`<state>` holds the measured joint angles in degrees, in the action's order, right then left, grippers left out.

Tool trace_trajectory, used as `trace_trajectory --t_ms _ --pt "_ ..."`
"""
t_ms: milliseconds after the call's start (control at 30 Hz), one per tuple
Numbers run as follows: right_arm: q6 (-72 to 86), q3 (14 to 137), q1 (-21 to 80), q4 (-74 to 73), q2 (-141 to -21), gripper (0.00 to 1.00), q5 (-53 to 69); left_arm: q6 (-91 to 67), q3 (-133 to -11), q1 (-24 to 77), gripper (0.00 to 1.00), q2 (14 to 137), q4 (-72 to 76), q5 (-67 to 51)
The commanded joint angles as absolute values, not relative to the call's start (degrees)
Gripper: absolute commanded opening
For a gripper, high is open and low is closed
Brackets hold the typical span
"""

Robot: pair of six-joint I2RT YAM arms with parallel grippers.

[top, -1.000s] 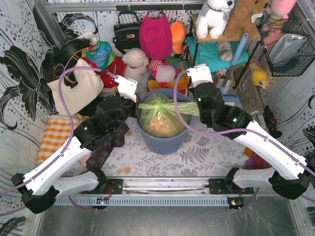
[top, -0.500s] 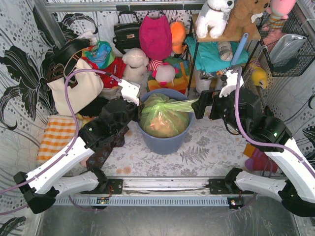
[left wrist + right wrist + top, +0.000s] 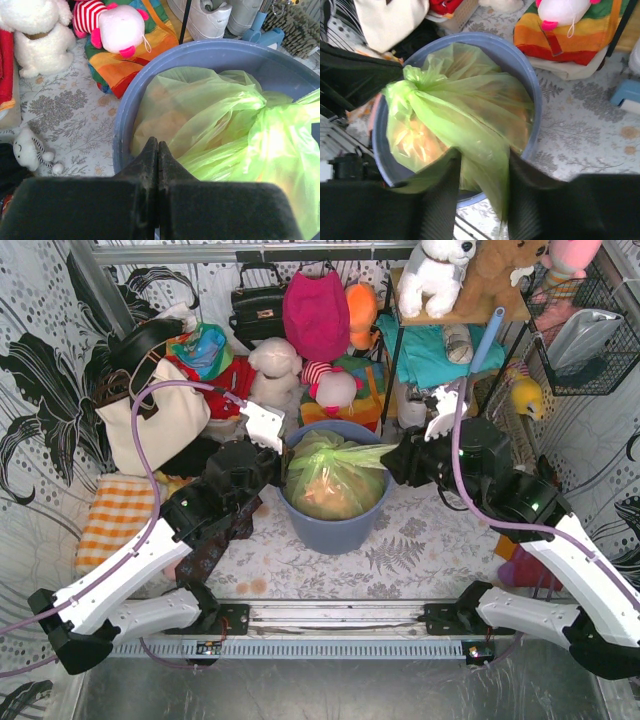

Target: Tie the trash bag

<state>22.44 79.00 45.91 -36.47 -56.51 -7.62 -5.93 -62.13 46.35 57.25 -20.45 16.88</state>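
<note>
The lime-green trash bag (image 3: 330,480) sits in the blue-grey bin (image 3: 335,530), with tan paper showing through. Its top is gathered into a knot (image 3: 412,80) near the bin's middle. My left gripper (image 3: 278,462) hovers at the bin's left rim. In the left wrist view the left gripper (image 3: 158,145) is shut, tips together, with the bag (image 3: 225,125) just beyond them and nothing seen between them. My right gripper (image 3: 395,462) stands at the right rim. Its jaws (image 3: 482,165) are apart, and a loose tail of the bag (image 3: 490,150) runs between the fingers.
Behind the bin stand plush toys (image 3: 275,365), a magenta bag (image 3: 316,310), a black handbag (image 3: 258,305) and a white tote (image 3: 150,420). A shelf with toys (image 3: 450,330) is at the back right. A rainbow cloth (image 3: 565,40) lies beside the bin and a striped cloth (image 3: 115,515) lies left.
The right gripper let go of the taut tail, swung out to the right, then came back slightly toward the bin. The bag's tail stayed stretched out. The left gripper barely moved.
</note>
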Motion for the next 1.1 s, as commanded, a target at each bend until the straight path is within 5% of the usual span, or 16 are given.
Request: trace_trajectory --t_ms 0,100,567,1067 --pt "23.13 77.69 45.54 -33.92 -57.10 0.25 -8.42 -5.64 -61.61 46.14 0.00 56.57 -16.69 16.73" --pt "23.24 78.80 45.61 -35.09 -58.77 0.00 -12.66 -5.51 -61.48 46.14 0.00 56.52 -16.30 16.59" --pt "20.32 98.01 46.71 -50.24 -77.02 0.00 -22.82 -4.62 -57.80 46.14 0.00 56.94 -4.40 17.67" --pt "17.98 123.72 55.18 -70.79 -92.86 0.00 -50.45 -1.85 -64.71 46.14 0.00 58.55 -9.23 17.58"
